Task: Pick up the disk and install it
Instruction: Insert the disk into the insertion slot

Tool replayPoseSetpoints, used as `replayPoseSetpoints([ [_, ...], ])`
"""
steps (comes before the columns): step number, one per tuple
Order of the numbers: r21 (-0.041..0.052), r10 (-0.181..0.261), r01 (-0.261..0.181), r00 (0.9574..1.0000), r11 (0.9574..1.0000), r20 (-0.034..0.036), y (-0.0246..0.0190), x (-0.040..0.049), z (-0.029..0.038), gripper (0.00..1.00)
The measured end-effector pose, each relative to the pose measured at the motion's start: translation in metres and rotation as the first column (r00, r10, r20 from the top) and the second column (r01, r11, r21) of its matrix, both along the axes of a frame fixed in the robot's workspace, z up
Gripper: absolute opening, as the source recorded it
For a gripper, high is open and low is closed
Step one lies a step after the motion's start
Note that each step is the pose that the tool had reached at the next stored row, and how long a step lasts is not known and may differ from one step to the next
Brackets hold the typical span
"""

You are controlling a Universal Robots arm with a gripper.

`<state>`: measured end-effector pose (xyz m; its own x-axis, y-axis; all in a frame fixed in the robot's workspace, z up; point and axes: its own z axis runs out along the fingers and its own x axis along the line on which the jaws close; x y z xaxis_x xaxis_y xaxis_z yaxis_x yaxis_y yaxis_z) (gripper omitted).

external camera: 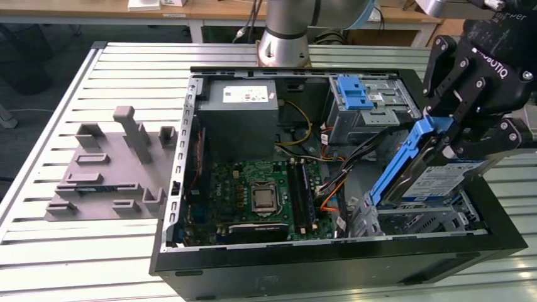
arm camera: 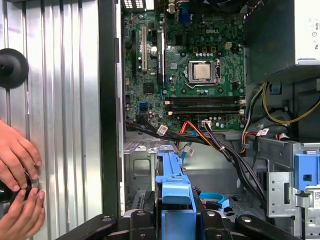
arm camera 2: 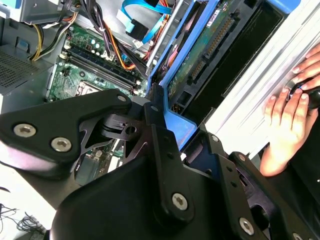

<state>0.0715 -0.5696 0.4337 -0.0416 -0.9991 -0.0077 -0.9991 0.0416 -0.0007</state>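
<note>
the gripper (external camera: 454,139) is clamped on the upper edge of the disk (external camera: 434,181), which hangs tilted just beneath it inside the open computer case (external camera: 336,267).

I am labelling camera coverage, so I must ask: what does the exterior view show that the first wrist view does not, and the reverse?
Exterior view's extra: a grey fixture on the table toward that view's left, and the label side of the disk, which is tilted over the case.
First wrist view's extra: a person's hands at a black knob beside the case.
Shared: the pincer shut on the disk's blue bracket, and the motherboard.
</note>
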Motion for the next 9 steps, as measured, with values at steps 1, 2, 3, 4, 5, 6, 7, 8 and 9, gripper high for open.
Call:
replayPoseSetpoints([
  [1,0.0000,0.000,0.000,1.0000,1.0000,0.0000,0.0000,0.0000,-0.0002,0.37],
  [2,0.0001,0.000,0.000,1.0000,1.0000,0.0000,0.0000,0.0000,-0.0004,0.37],
  [3,0.0001,0.000,0.000,1.0000,1.0000,0.0000,0.0000,0.0000,-0.0005,0.37],
  [4,0.0001,0.000,0.000,1.0000,1.0000,0.0000,0.0000,0.0000,-0.0007,0.37],
  [5,0.0001,0.000,0.000,1.0000,1.0000,0.0000,0.0000,0.0000,-0.0010,0.37],
  [6,0.0001,0.000,0.000,1.0000,1.0000,0.0000,0.0000,0.0000,-0.0012,0.37],
  [7,0.0002,0.000,0.000,1.0000,1.0000,0.0000,0.0000,0.0000,-0.0016,0.37],
  [8,0.0000,0.000,0.000,1.0000,1.0000,0.0000,0.0000,0.0000,-0.0018,0.37],
  [9,0.0001,0.000,0.000,1.0000,1.0000,0.0000,0.0000,0.0000,-0.0021,0.37],
])
